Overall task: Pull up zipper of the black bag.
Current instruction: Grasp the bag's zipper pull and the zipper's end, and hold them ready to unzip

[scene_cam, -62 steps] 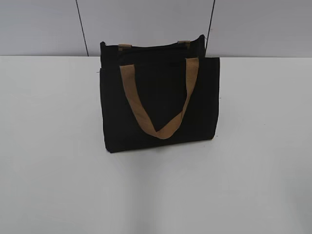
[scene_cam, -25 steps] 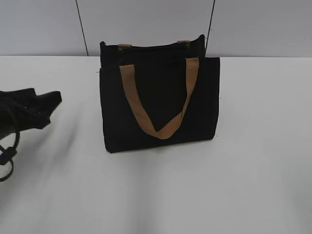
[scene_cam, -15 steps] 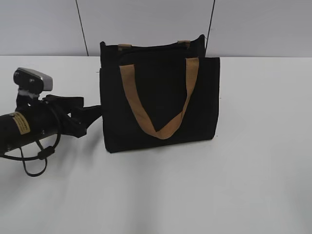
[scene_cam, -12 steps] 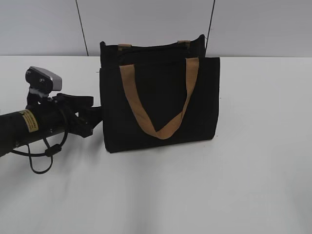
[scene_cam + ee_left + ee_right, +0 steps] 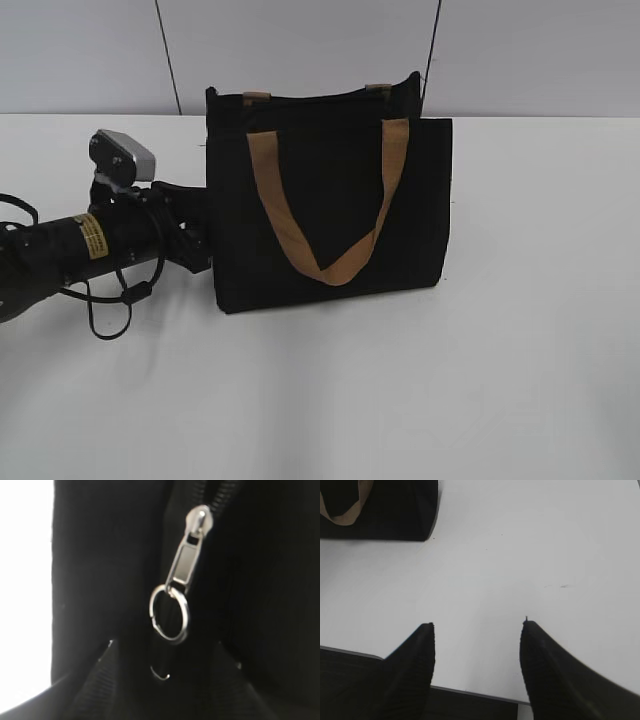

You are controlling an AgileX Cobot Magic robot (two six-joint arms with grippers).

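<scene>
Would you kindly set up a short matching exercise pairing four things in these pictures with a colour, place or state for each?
Column one:
1. strap handle
2. zipper pull
3. left gripper
4. right gripper

Column two:
A. open above bare white table
B. tan, draped down the front of the black bag
C. at the bag's left side
D. silver, with a small ring hanging from it

Pairs: 1-B, 2-D, 3-C, 4-A
</scene>
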